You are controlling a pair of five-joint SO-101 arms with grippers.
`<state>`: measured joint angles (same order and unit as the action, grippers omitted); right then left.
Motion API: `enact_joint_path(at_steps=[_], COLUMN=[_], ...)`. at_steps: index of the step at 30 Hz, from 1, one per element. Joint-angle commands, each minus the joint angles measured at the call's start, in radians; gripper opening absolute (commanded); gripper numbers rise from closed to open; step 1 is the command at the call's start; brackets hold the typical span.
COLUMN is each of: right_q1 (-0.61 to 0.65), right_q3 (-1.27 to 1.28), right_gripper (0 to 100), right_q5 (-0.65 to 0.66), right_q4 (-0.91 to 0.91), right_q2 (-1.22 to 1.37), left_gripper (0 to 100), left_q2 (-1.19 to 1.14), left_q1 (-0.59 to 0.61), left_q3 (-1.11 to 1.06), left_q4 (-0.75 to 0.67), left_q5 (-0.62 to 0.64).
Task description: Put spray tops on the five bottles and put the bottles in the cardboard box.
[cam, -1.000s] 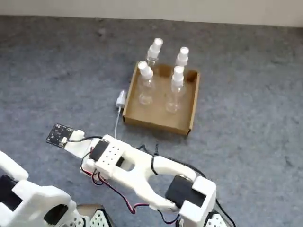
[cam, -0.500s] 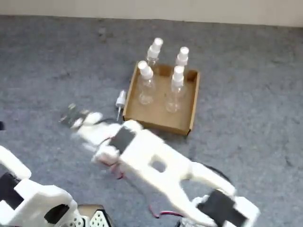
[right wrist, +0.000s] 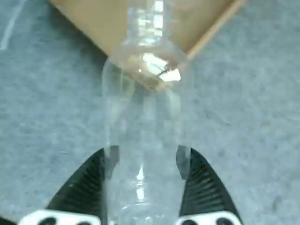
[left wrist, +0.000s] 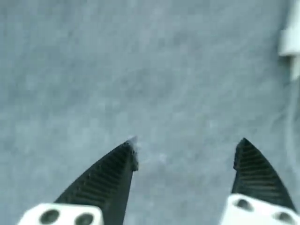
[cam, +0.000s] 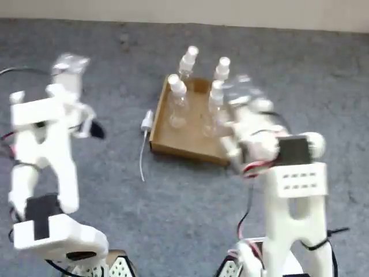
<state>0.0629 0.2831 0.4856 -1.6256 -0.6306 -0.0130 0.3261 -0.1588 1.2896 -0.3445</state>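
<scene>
My right gripper [cam: 233,131] hovers at the near right corner of the cardboard box [cam: 193,147], shut on a clear bottle [right wrist: 143,117] whose neck carries no spray top. Several bottles with white spray tops stand in the box, among them one [cam: 177,92] at the left and one [cam: 216,92] beside it. A loose spray top [cam: 147,121] with a long tube lies on the carpet just left of the box, and its white head [left wrist: 290,40] also shows in the left wrist view. My left gripper [left wrist: 185,157] is open over bare carpet, left of that spray top [cam: 89,127].
Grey carpet [cam: 115,57] covers the whole work area, and a pale wall edge [cam: 184,11] runs along the far side. Both arm bases [cam: 63,242] stand at the near edge. Open floor lies right of the box and behind it.
The right arm has swung from the left front across to the box's right corner. The left arm has risen from its folded pose and stretched out over the carpet on the left.
</scene>
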Motion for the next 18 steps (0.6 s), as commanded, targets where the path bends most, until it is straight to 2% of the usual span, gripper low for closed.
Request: enact_joint_path(at_steps=[1, 3, 6, 11, 18], right_q1=[-0.292, -0.384, -0.455, -0.493, -0.532], right_q3=[0.071, 0.139, 0.219, 0.272, 0.277], right_gripper=[0.3, 0.3, 0.3, 0.3, 0.3], right_q5=[0.069, 0.071, 0.071, 0.072, 0.072], right_q4=[0.173, 0.298, 0.406, 0.470, 0.567], right_q2=[0.028, 0.070, 0.156, 0.285, 0.381], left_gripper=[28, 28, 28, 28, 28], left_q2=[0.001, -0.001, -0.030, -0.170, -0.323], left_q1=[-0.180, -0.217, -0.268, -0.295, -0.303], left_q3=[0.051, 0.048, 0.053, 0.087, 0.188], left_q4=[-0.181, -0.258, -0.324, -0.387, -0.391], left_q5=[0.120, 0.143, 0.146, 0.146, 0.146])
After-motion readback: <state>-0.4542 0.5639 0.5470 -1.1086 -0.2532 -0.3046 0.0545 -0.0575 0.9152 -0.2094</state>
